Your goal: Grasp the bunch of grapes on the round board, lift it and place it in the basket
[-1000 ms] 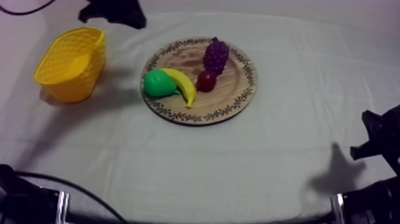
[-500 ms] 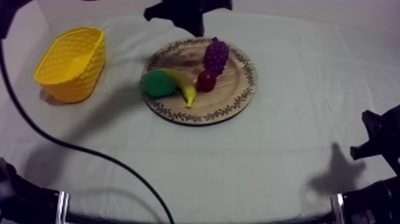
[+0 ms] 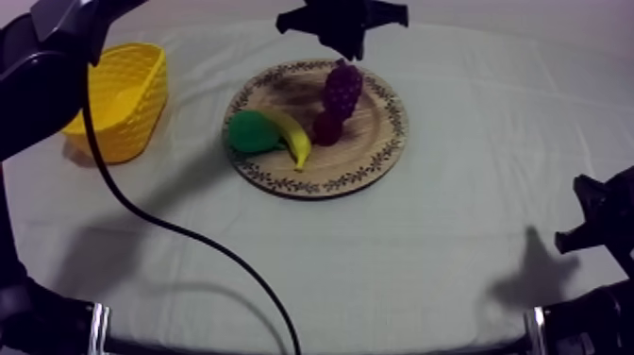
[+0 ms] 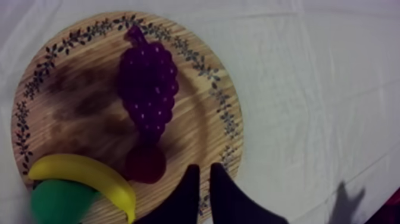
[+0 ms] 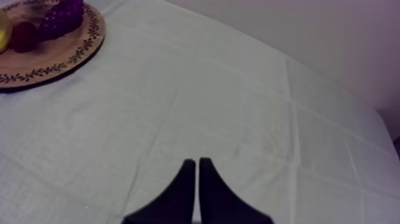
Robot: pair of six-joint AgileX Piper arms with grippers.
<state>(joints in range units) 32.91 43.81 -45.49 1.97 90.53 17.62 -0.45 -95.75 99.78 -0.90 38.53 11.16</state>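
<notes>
Hovering over the wooden board (image 4: 196, 128), the left fingers (image 4: 229, 199) are lying together, gripping nothing.
The bunch of grapes (image 4: 147, 89) is lying on the board toward the tabletop's far edge, its tip meeting the small red fruit (image 4: 144, 164). It is looking light, stiff and bumpy, so pinching across its broad middle seems best. The yellow basket (image 3: 141, 109) is sitting empty near the far left corner. The right fingers (image 5: 178, 196) are resting together by the right edge.

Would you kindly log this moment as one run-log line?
left gripper shut, above wooden board | bunch of grapes lying on board | right gripper shut, above cloth | yellow basket beside board
</notes>
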